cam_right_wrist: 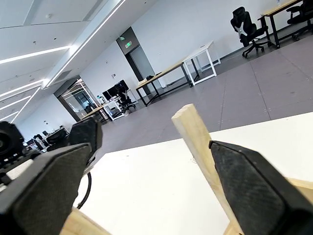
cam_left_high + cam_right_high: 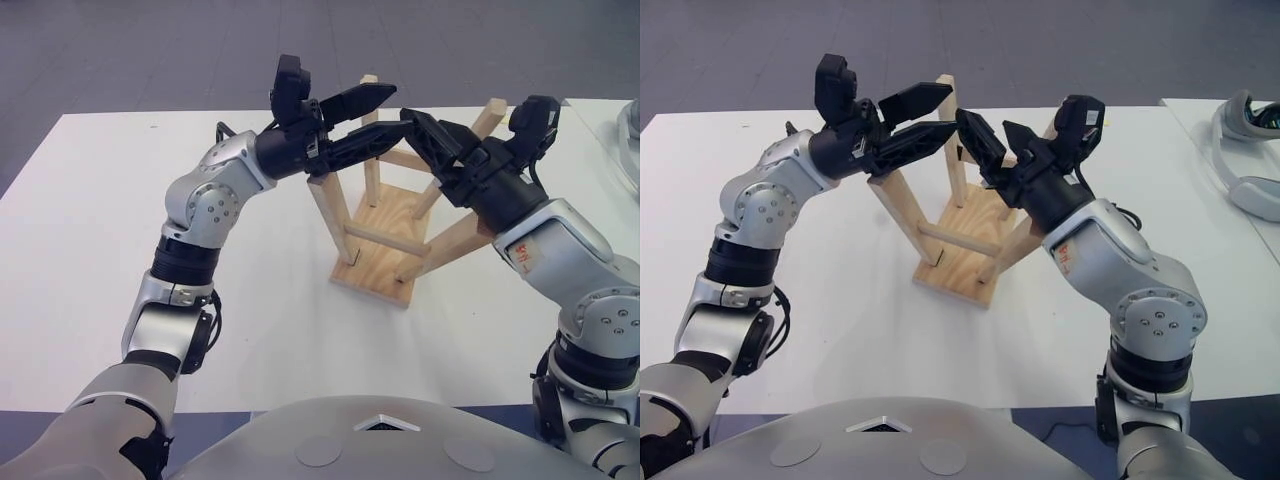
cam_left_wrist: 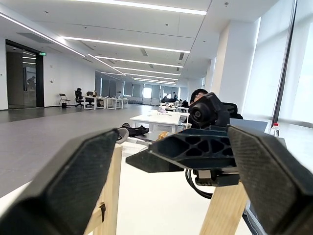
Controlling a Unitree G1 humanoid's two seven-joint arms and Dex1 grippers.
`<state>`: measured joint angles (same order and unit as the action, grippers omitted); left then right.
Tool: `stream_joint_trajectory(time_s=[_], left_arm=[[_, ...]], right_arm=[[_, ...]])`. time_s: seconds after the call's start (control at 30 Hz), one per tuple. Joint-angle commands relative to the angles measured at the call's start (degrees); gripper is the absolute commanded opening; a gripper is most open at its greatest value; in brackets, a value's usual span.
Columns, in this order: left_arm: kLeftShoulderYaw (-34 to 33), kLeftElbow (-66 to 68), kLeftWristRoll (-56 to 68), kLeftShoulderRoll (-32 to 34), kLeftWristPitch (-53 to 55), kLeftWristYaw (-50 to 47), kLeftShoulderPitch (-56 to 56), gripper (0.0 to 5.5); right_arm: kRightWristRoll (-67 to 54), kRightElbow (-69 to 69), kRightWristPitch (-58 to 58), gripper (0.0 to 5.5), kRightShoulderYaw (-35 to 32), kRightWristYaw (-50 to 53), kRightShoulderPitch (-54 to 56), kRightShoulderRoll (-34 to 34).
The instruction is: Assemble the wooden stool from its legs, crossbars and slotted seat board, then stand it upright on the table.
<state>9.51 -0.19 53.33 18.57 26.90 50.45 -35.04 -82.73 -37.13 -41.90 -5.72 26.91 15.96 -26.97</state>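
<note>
Both left gripper (image 2: 945,110) and right gripper (image 2: 985,125) gape wide, holding nothing, around the upturned legs' (image 2: 902,215) tops. Stool (image 2: 960,240) rests seat-down on table (image 2: 840,300). Probably light, stiff, joints maybe loose; grip legs near the seat (image 2: 960,275) when flipping.

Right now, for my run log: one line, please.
stool: inverted, seat on table | left gripper: open by stool | right gripper: open by stool
</note>
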Motion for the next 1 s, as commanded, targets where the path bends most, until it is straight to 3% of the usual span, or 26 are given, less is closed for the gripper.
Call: stream_joint_trajectory(time_s=[0.03,0.2,0.47,0.63,0.87,0.93,1.0], left_arm=[[7.72,-3.52,-3.38,-1.8,9.42,-5.61,11.78,4.11],[6.39,-6.26,-2.82,-3.13,8.56,-10.02,13.84,4.11],[-5.12,2.02,-6.21,-4.09,0.85,-13.9,4.44,4.11],[-9.6,-9.22,-2.25,-7.9,3.47,-20.66,5.31,4.11],[-20.24,-19.1,-0.92,-6.45,3.64,-32.36,8.29,4.11],[-23.45,-19.12,-5.67,-4.83,2.02,-36.66,11.07,4.11],[-22.65,-20.07,-16.64,-0.83,3.75,-43.79,16.89,4.11]], right_arm=[[8.61,9.44,-1.55,4.53,2.25,-5.26,2.64,-1.53],[12.65,11.12,-1.62,4.53,2.13,-8.65,3.08,-0.25],[13.9,10.64,-2.69,4.53,2.22,-10.08,3.36,2.53],[13.3,11.58,0.05,4.53,-1.26,-10.33,9.44,4.88],[12.13,10.33,2.32,4.53,-6.55,-10.64,9.4,5.98],[11.99,10.03,3.27,4.53,-8.37,-10.15,8.56,6.37],[19.63,9.35,4.43,4.53,-9.09,-11.12,3.94,3.74]])
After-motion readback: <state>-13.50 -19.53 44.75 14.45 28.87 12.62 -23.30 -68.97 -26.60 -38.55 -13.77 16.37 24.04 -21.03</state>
